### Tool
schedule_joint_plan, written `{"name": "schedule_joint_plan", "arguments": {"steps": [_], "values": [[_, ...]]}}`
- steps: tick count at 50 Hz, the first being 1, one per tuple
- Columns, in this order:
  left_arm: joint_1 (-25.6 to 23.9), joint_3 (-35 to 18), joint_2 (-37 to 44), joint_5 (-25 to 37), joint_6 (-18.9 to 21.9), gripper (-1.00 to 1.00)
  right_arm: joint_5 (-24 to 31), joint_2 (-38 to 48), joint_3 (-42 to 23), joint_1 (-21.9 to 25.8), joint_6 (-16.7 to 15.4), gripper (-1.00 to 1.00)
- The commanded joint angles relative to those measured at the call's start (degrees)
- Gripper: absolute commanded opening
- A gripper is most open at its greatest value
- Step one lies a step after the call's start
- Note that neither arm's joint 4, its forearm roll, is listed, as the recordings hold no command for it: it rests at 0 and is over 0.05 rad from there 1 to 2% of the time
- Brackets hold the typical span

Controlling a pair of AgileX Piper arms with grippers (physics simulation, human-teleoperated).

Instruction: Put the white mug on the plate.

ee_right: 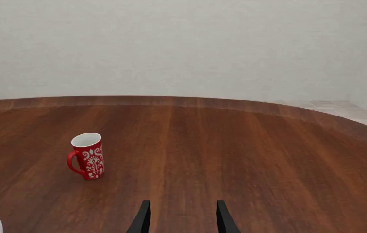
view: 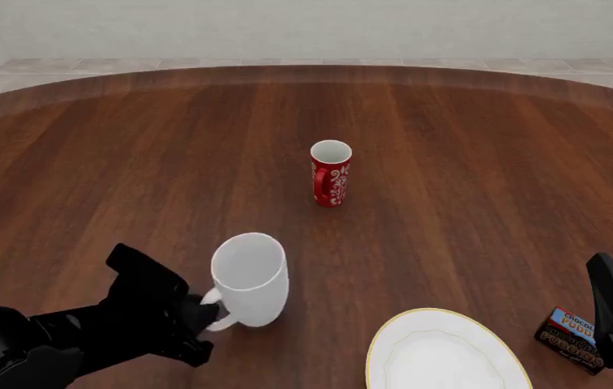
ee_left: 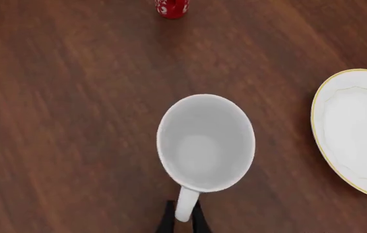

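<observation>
Your left hand [ee_left: 183, 221] is pinching the loop handle of the white mug [view: 250, 278], its two dark fingers [ee_left: 165, 221] pressed against either side of the handle at the bottom centre of the left wrist frame. In the front view the mug sits upright at lower left of centre, and you cannot tell from these frames whether its base rests on the desk [view: 447, 162] or hangs just above it. The plate [view: 436, 356] lies at the lower right of that frame, near the mug but apart from it.

Judge the mug as stiff, glossy ceramic: hard, slick, and likely heavy for a grip on the handle alone. Held there, the wide body sits off to one side of your fingers and will probably want to swing or tip, so carry it slowly and level. Set it down gently; both pieces look breakable.

Your right hand [ee_right: 180, 218] is spread, holding nothing, facing the red mug [view: 331, 173] at mid-frame. A small dark packet [view: 568, 334] lies at the front view's lower right.
</observation>
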Motion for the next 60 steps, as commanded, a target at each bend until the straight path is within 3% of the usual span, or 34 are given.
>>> {"name": "schedule_joint_plan", "arguments": {"steps": [1,20,33,41,45,46,48,54,57,60], "values": [[0.39,-0.06,0.35,-0.12,0.60,-1.00,0.00,0.00,0.00,0.00,-0.01,1.00],[1.71,0.11,-2.07,1.37,2.97,-1.00,0.00,0.00,0.00,0.00,0.01,1.00],[0.61,-0.90,-12.12,8.81,5.64,-1.00,0.00,0.00,0.00,0.01,0.00,1.00],[-1.42,-2.37,-16.89,13.13,5.19,-1.00,-0.01,-0.01,0.00,0.00,-0.01,1.00],[-2.45,-1.06,-16.25,10.58,5.05,-1.00,0.00,0.00,0.00,0.00,0.00,1.00],[-2.86,-2.51,-17.79,13.48,5.04,-1.00,0.00,0.00,0.00,0.00,0.00,1.00],[-4.52,-1.90,-18.53,12.17,6.33,-1.00,-0.01,-0.01,0.00,-0.01,-0.01,1.00],[-6.35,-2.76,-17.46,11.88,5.28,-1.00,0.00,0.00,0.00,0.01,0.01,1.00],[-7.36,-4.97,-18.74,15.02,5.19,-1.00,0.00,0.00,0.00,0.01,-0.01,1.00],[-8.37,-3.88,-16.95,11.98,5.03,-1.00,0.00,0.00,0.00,0.00,-0.01,1.00]]}}
